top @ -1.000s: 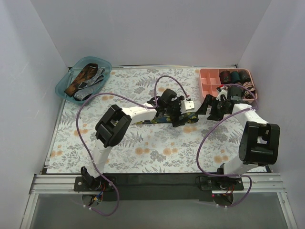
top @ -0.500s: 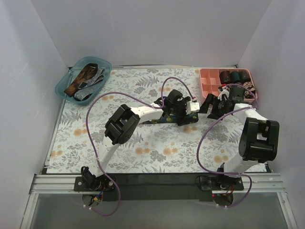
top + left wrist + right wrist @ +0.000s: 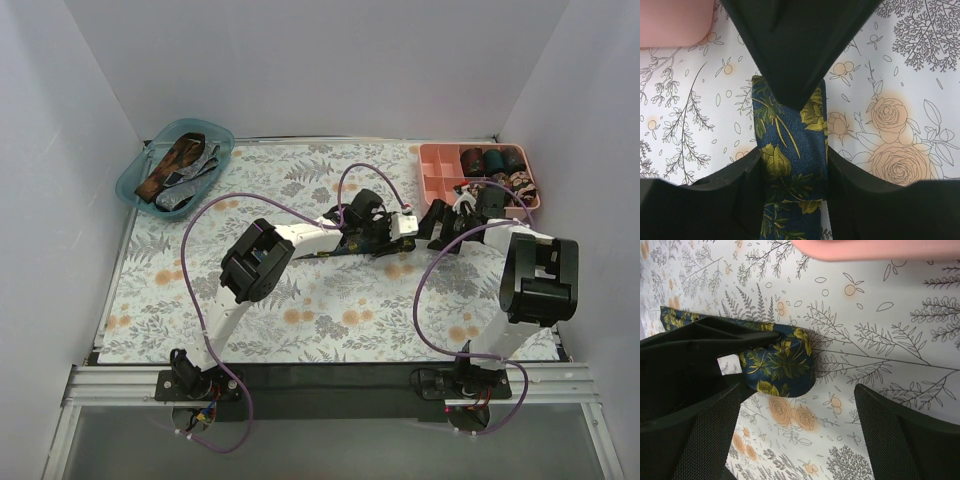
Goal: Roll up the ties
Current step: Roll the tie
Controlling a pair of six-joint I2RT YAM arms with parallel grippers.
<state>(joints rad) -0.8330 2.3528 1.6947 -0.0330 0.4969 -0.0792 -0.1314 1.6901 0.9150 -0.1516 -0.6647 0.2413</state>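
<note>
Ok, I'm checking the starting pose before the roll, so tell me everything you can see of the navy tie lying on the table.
The navy tie looks like woven fabric, dark blue with yellow-green roses and leaves. It lies on the floral tablecloth, the end toward the side with the pink tray folded over on itself. The left gripper straddles it near that end, a finger against each long edge. Whether they pinch it cannot be told.

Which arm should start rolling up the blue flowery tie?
Left, probably. The left fingers press both edges of the navy tie near its end; the right fingers hang wide open beside it, holding nothing.
</note>
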